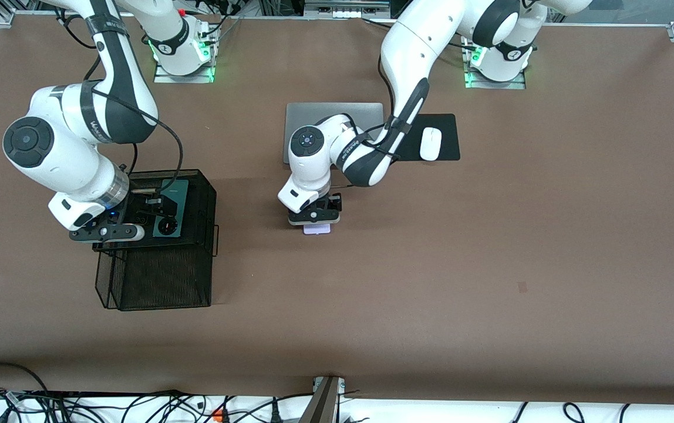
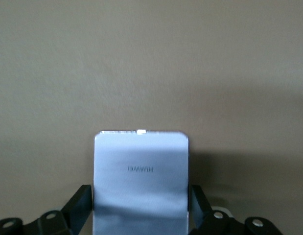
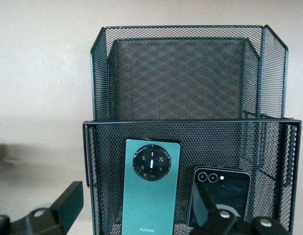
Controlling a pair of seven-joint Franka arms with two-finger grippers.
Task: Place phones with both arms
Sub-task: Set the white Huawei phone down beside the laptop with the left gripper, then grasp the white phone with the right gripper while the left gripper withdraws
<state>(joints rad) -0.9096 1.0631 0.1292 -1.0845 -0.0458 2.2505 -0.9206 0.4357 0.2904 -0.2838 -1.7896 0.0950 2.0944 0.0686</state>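
Three phones are in sight. The pale lilac-white phone [image 1: 317, 230] lies flat on the brown surface [image 1: 489, 264] near its middle, at about 6 o'clock from the grey laptop [image 1: 313, 114] and nearer to the front camera than it. In the left wrist view this lilac-white phone [image 2: 140, 181] sits between the two black fingers [image 2: 79, 205] of the left claw [image 1: 314, 218], which stand beside its two long edges, but the claw is opening and not clenched on it. The left arm [image 1: 407, 70] reaches from its base over the laptop, its wrist bent straight down over the phone.

The other two phones lie side by side in the black mesh basket [image 1: 196, 194] toward the right arm's end of the surface: one long dark green phone [image 3: 150, 193] with a round camera ring, and one small black flip phone [image 3: 229, 193] just beside it. The basket has two compartments; both phones are in the one farther from the front camera.

The right claw [image 1: 115, 231] hangs over the basket's edge at about 9 o'clock from the green phone, its fingers [image 3: 68, 200] spread apart and holding nothing. The right arm [image 1: 67, 147] is folded with its elbow high and its wrist pointing down.

One white mouse [image 1: 430, 143] rests on one black pad [image 1: 445, 126] at 3 o'clock from the laptop.
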